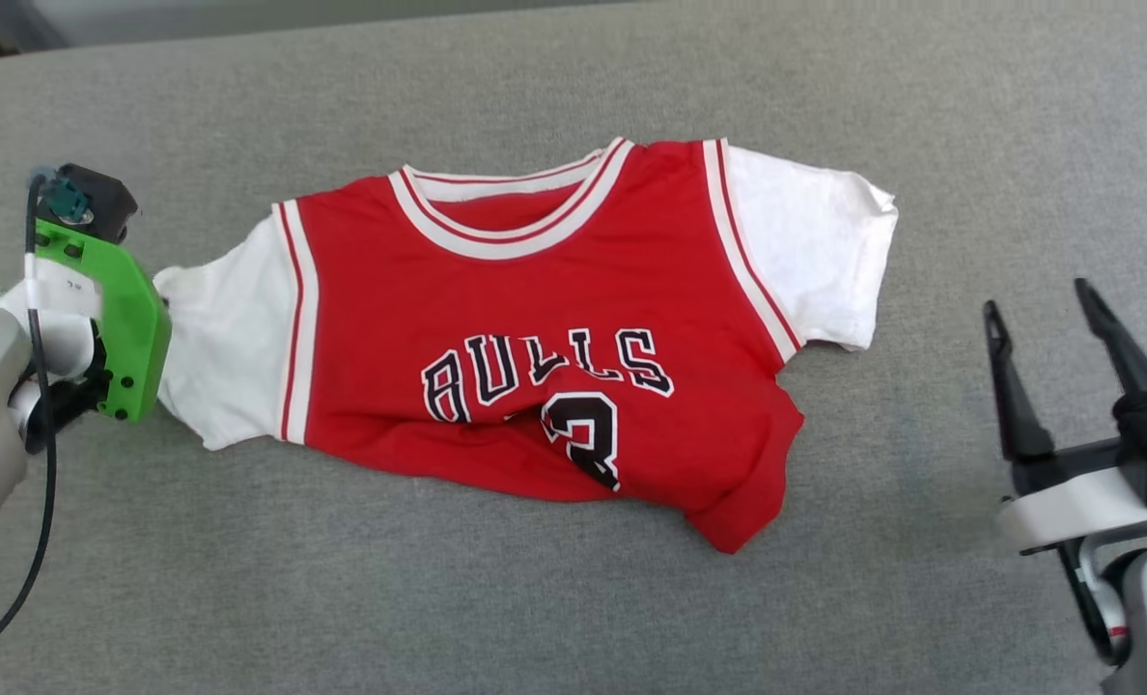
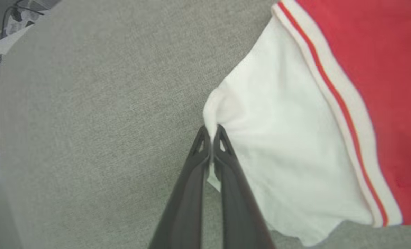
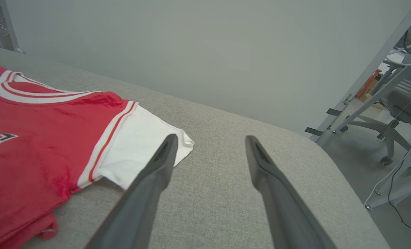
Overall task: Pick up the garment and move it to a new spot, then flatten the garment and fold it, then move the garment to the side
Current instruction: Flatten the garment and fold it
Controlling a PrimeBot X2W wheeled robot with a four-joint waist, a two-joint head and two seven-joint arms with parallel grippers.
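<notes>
One red jersey T-shirt [image 1: 535,319] lies face up on the big soft grey cloth top [image 1: 573,598]. It has two short white sleeves and red and white stripes at the neck. It has black letters that say BULLS and a black number partly hidden in a fold. The bottom part of the T-shirt is bunched and wrinkled.

There are two grippers, each with two long dark fingers. The left gripper [image 2: 211,133] is closed tight on the edge of the left white sleeve [image 2: 288,138]. A small bit of white cloth is pinched between its fingers. One bright green plastic piece [image 1: 129,319] sits on that arm's wrist.

The right gripper [image 1: 1035,297] is wide open and holds nothing. It is over the grey top, near the right white sleeve [image 1: 815,251] but not touching it. One grey chair on wheels [image 3: 402,110] stands on the floor far off.
</notes>
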